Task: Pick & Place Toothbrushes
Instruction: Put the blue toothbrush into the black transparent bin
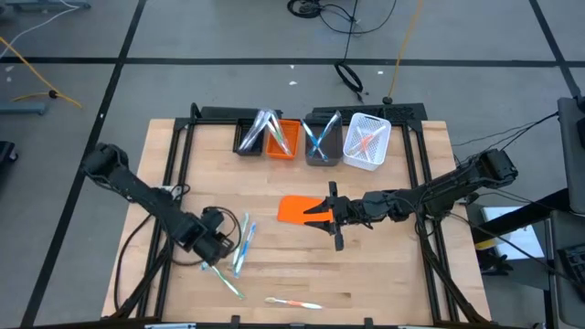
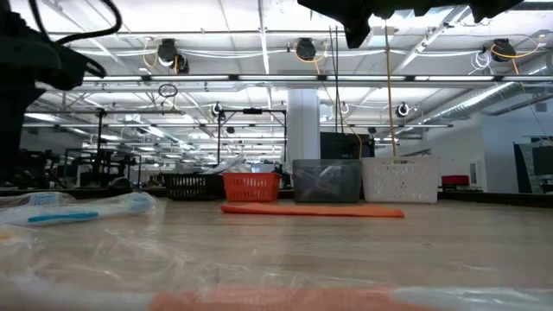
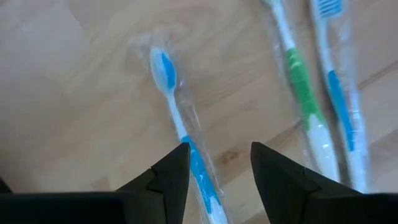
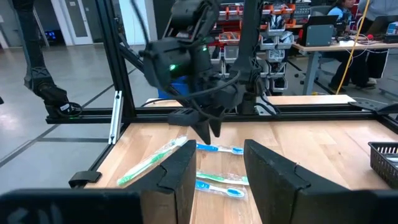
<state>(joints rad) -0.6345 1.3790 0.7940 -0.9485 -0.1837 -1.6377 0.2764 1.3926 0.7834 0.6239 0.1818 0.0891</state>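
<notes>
Most toothbrushes (image 1: pixel 270 131) already fill our bins (image 1: pixel 316 139); near these, our left gripper (image 3: pixel 217 168), jaws apart, straddles a wrapped blue one (image 3: pixel 186 137) among five left.

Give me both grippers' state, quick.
Left gripper: open, fingers straddling a blue toothbrush, not gripping.
Right gripper: open, empty, above the table.

Bright, even light pours down from rows of ceiling strip lamps (image 2: pixel 216 52), so the wooden table (image 1: pixel 384 265) carries only faint, soft shadows under the arms. From table height the nearest surface melts into blur, and a wrapped toothbrush (image 2: pixel 78 210) at the edge is a smeared shape with sheen on its plastic. Seen from the left wrist, the wrapped brushes (image 3: pixel 180 124) look soft and slightly streaked. The room behind the right wrist stays reasonably sharp, with its own fingers (image 4: pixel 183 171) dark and out of focus.
</notes>
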